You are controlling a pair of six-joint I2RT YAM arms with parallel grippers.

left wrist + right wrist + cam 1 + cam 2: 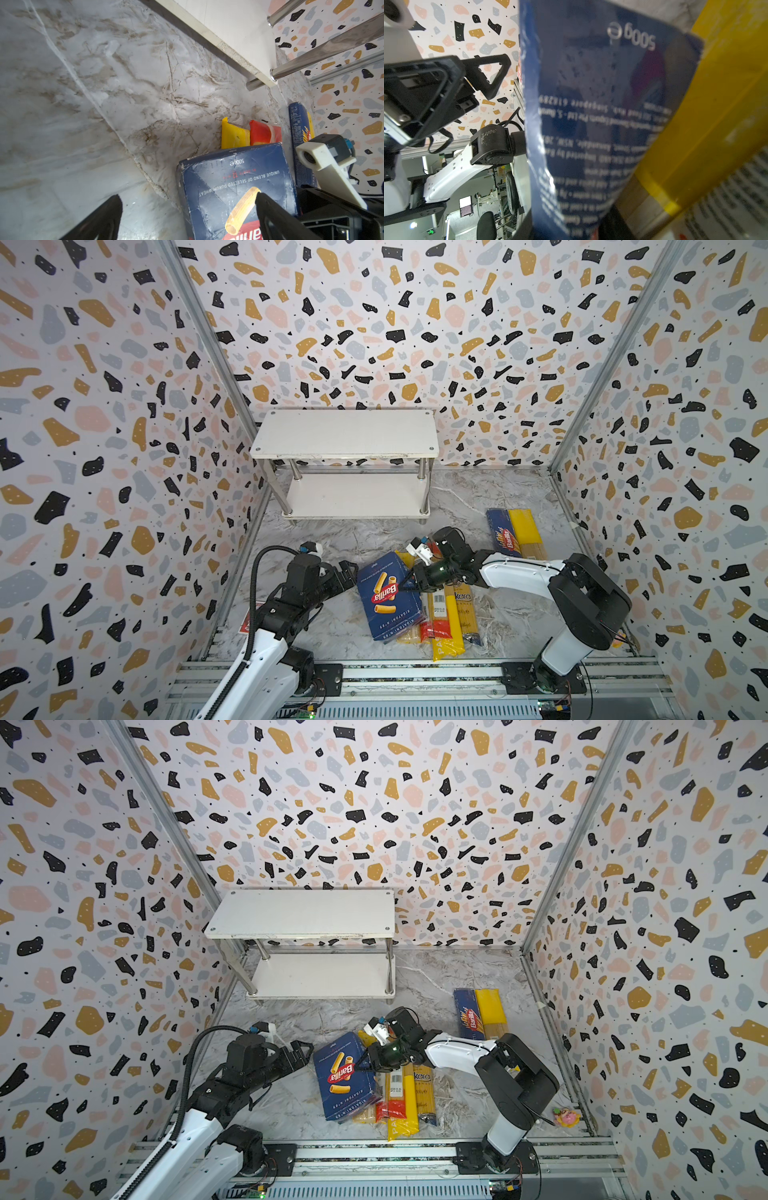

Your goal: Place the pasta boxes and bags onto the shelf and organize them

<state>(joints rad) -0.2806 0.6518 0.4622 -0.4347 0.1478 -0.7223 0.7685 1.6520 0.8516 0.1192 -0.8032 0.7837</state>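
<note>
The marble worktop (324, 626) carries every package. The shelf (345, 435) stands against the back wall with both white boards bare in both top views. I judge the task to be at its very start, with two boxes and what I count as five bags left to place.

The rigatoni box (384, 605) lies face up and slanted on a pile of bags, in front of the shelf and well apart from it. It looks like the first item in hand. The spaghetti box (503, 533) lies further right, touching a yellow bag (525, 531). The right arm covers the near ends of both.

In the pile, the PASTATIME bag (446, 630), the red-ended bag (432, 628), the ankara bag (467, 610) and another yellow-ended bag (409, 639) show only in part. The box and the arm hide the rest, so their full lie is unclear.

The right gripper (405, 588) is at the rigatoni box's right edge, with its fingers reaching onto it. The right wrist view shows the box's printed back, close and blurred, which suggests that edge is raised. I cannot tell whether the jaws are clamped on the box. The left gripper (348, 572) hangs just beside the box's left edge, its jaws wide apart and holding nothing.

A small pink object (565, 1117) by the right wall is too small to identify.
</note>
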